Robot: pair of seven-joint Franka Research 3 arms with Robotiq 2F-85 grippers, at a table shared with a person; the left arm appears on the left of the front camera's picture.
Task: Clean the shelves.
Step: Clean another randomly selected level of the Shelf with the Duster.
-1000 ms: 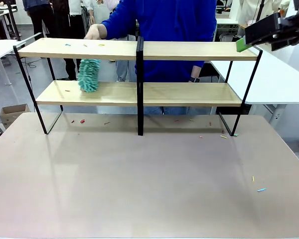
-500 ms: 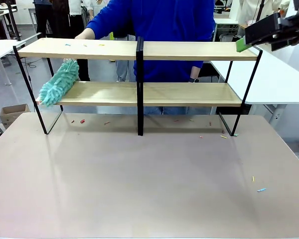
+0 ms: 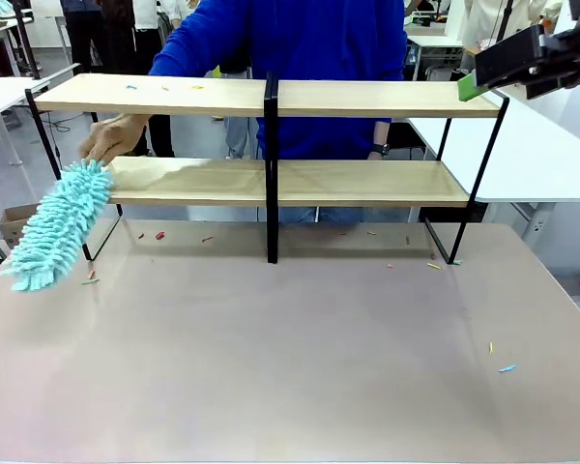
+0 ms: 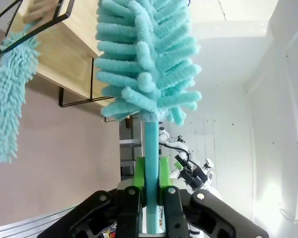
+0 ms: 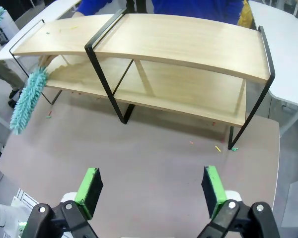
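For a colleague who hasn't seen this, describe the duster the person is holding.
Find the two-tier wooden shelves, then their lower board's left end in the front view. There a person's hand holds a fluffy turquoise duster drooping over the beige tabletop; the matching duster is instead clamped in the left pincer.

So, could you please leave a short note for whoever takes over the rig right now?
Left gripper: shut on the handle of its duster.
Right gripper: open, empty, over the table facing the shelves.
Person's hand holds a second duster off the lower board's left end.
Done: lower board looks mostly swept.
Left: scraps on the top board's left half, more on the table.
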